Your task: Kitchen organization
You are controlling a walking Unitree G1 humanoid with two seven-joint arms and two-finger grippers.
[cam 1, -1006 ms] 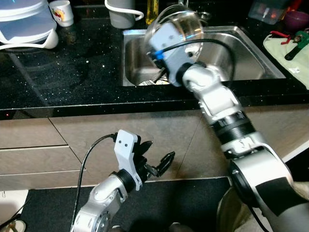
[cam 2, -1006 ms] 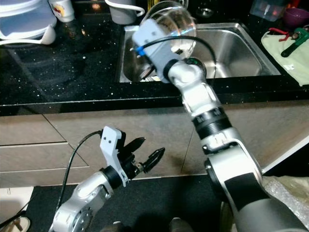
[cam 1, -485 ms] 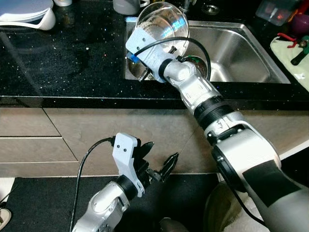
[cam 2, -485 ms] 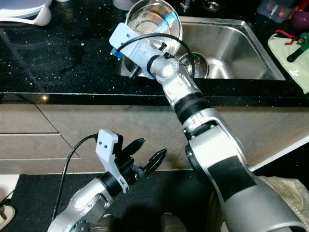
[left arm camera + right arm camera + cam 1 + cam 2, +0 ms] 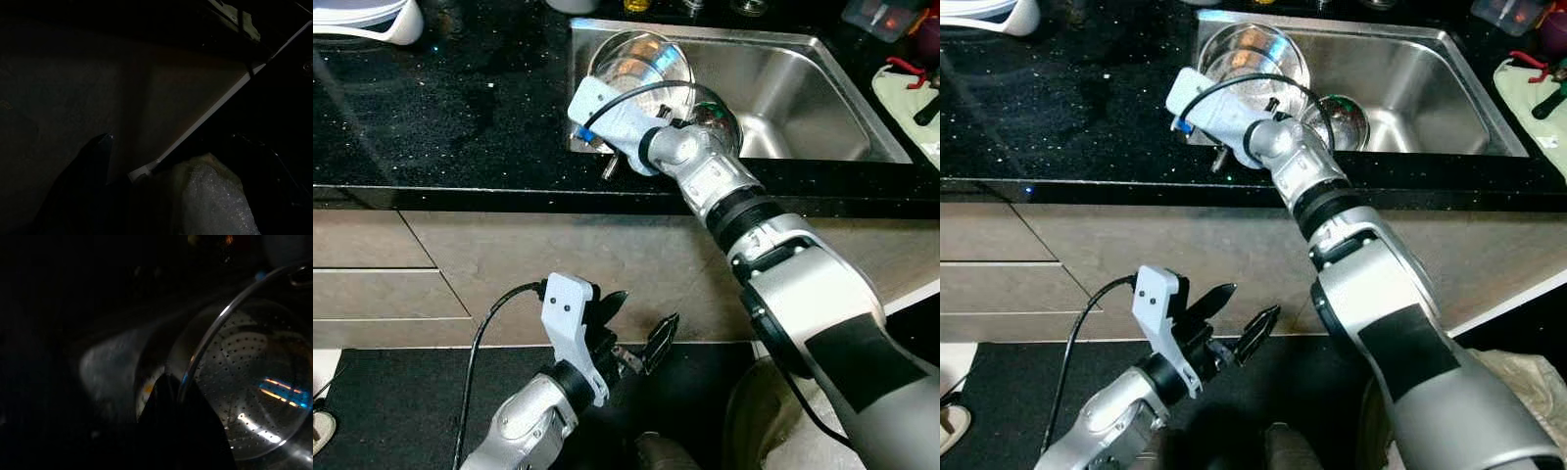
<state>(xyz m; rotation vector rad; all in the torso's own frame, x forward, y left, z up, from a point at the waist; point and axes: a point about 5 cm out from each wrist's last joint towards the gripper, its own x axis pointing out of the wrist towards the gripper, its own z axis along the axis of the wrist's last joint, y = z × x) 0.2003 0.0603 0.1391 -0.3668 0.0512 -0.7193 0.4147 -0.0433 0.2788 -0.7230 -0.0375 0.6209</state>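
Steel colander (image 5: 641,67) — rim pinched in right pincer (image 5: 171,382).

Black speckled stone countertop (image 5: 460,108) with a stainless steel sink (image 5: 803,83) set into it.
A white plastic container (image 5: 367,15) sits at the counter's far left corner; a pale green cloth (image 5: 911,98) lies on the right, beside the sink.

right pincer (image 5: 1268,106) gripping colander (image 5: 1252,57), sink (image 5: 1410,69)

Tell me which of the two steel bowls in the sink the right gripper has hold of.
The perforated colander, the larger bowl tilted at the sink's left end; the right gripper pinches its rim. The smaller bowl sits free beside it.
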